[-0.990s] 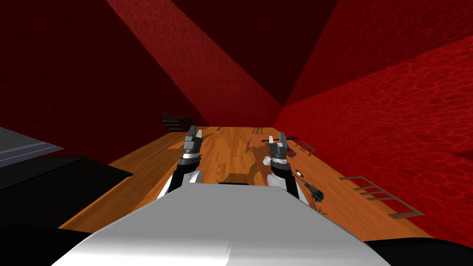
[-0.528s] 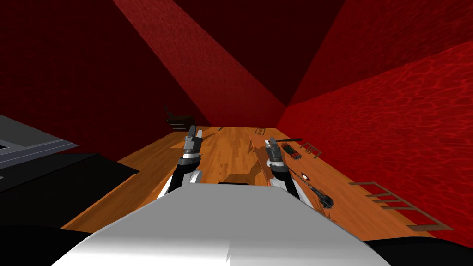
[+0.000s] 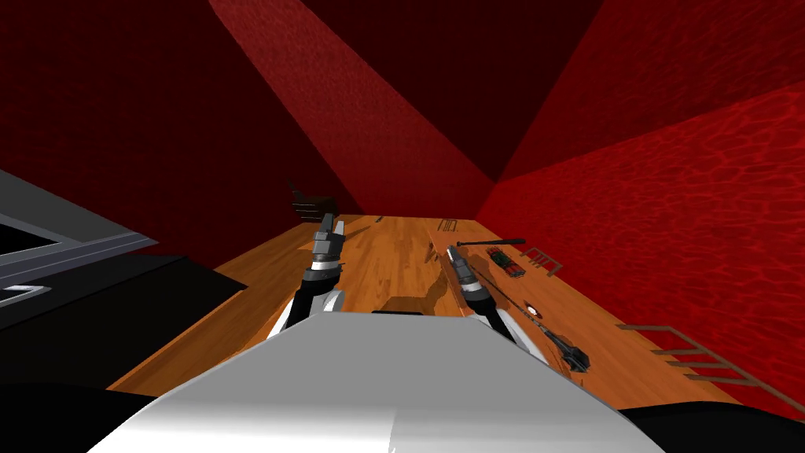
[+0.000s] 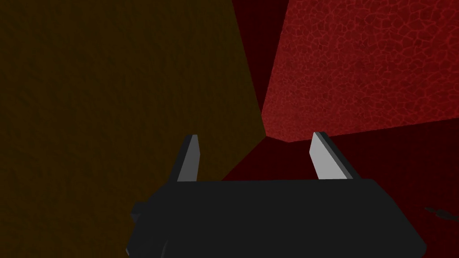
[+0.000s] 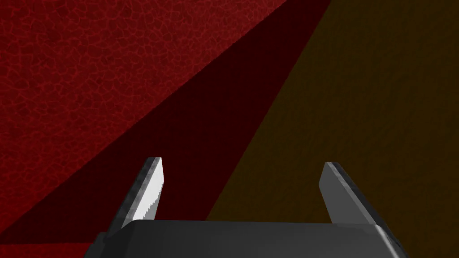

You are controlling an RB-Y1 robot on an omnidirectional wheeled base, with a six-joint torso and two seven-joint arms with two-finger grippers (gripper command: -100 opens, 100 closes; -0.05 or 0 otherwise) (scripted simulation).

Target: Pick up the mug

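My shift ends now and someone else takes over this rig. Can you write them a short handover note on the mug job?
The left gripper is open and holds nothing, raised over the wooden floor.
The right gripper is open and holds nothing, also raised over the floor.
The mug cannot be clearly made out. A small white thing on the table, off to the right of the right gripper, may be it, but it is too small to tell.
Done: nothing grasped yet.
Left: find the mug, reach it, close on it, lift.
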